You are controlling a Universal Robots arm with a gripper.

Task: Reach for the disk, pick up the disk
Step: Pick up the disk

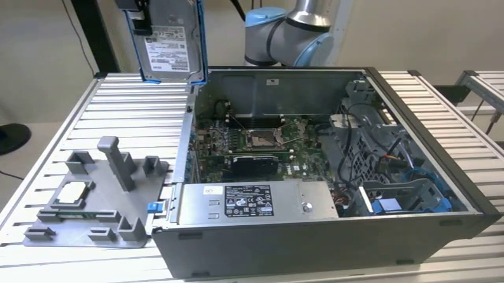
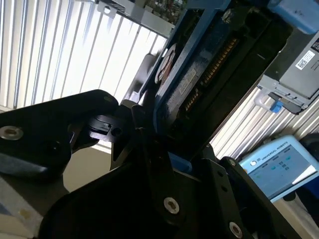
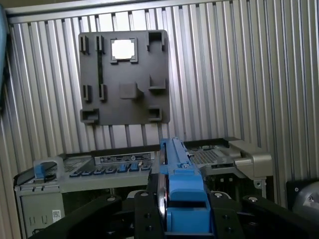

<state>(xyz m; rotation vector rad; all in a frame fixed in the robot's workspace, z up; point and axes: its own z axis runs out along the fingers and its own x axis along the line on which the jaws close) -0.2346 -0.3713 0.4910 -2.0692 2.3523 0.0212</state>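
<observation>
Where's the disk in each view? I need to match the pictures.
Exterior view: the disk hangs upright over the table, high at the exterior view's left.
First wrist view: edge-on, blue rail facing the camera, clamped in the gripper.
Second wrist view: edge-on, close up, in the gripper.
Shared landmark: the power-supply box.

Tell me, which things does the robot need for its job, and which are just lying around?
Part of the job:
- disk, held up above the table
- claw, shut on the disk
- open computer case

Just lying about:
- power-supply box
- grey fixture tray with a small square chip
- slatted table
</observation>
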